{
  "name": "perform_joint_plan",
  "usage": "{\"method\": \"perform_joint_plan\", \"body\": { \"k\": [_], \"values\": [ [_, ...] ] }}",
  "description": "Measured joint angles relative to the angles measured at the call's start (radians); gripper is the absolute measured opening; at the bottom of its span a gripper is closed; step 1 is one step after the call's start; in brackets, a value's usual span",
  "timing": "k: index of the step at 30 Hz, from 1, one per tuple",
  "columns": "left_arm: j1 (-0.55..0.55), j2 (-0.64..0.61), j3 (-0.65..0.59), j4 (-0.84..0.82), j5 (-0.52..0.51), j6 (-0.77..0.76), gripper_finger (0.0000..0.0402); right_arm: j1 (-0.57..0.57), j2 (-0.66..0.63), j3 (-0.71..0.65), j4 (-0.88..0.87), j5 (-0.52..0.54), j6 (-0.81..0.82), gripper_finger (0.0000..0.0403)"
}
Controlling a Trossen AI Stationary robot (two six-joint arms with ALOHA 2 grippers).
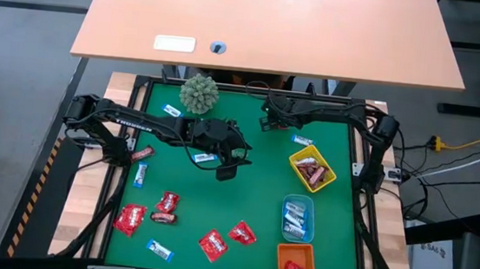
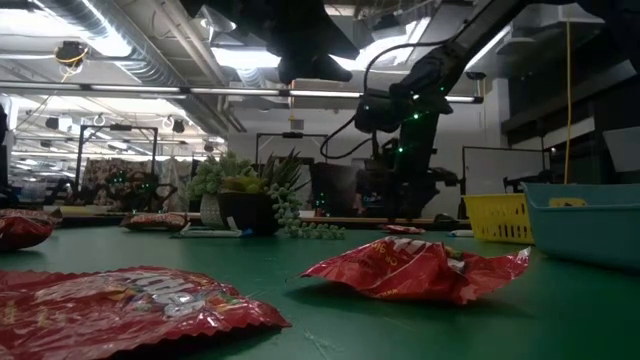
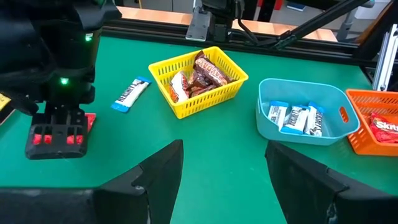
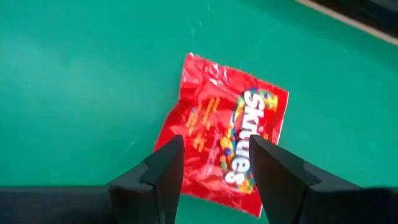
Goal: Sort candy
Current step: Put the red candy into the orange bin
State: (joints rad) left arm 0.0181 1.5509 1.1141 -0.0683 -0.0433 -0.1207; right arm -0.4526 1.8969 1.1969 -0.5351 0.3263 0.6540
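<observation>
Green felt worktop [image 1: 252, 196] has the bins parked down the right side so drops are short: yellow mesh basket [image 3: 199, 102] for brown bars, blue plastic tub [image 3: 298, 134] for blue-white wrappers, orange basket [image 3: 367, 144] for reds. The left hand [image 1: 227, 166] hovers mid-worktop, spread wide and empty. The right hand [image 4: 214, 168] is parted too, straddling a shiny red Skittles packet [image 4: 224, 130] lying flat near the back, looks lined up for a grab.
</observation>
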Motion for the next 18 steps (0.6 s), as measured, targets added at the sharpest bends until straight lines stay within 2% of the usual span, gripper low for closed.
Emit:
{"method": "perform_joint_plan", "body": {
  "k": [4, 13, 18],
  "values": [
    [0.0, 0.0, 0.0, 0.0, 0.0, 0.0, 0.0224, -0.001, 0.002, 0.0, -0.002, 0.003, 0.0, 0.0179],
    [0.0, 0.0, 0.0, 0.0, 0.0, 0.0, 0.0224, 0.0, 0.002, 0.0, 0.011, -0.061, -0.004, 0.0179],
    [0.0, 0.0, 0.0, 0.0, 0.0, 0.0, 0.0224, 0.001, 0.002, 0.0, 0.011, -0.052, 0.02, 0.0179]
  ]
}}
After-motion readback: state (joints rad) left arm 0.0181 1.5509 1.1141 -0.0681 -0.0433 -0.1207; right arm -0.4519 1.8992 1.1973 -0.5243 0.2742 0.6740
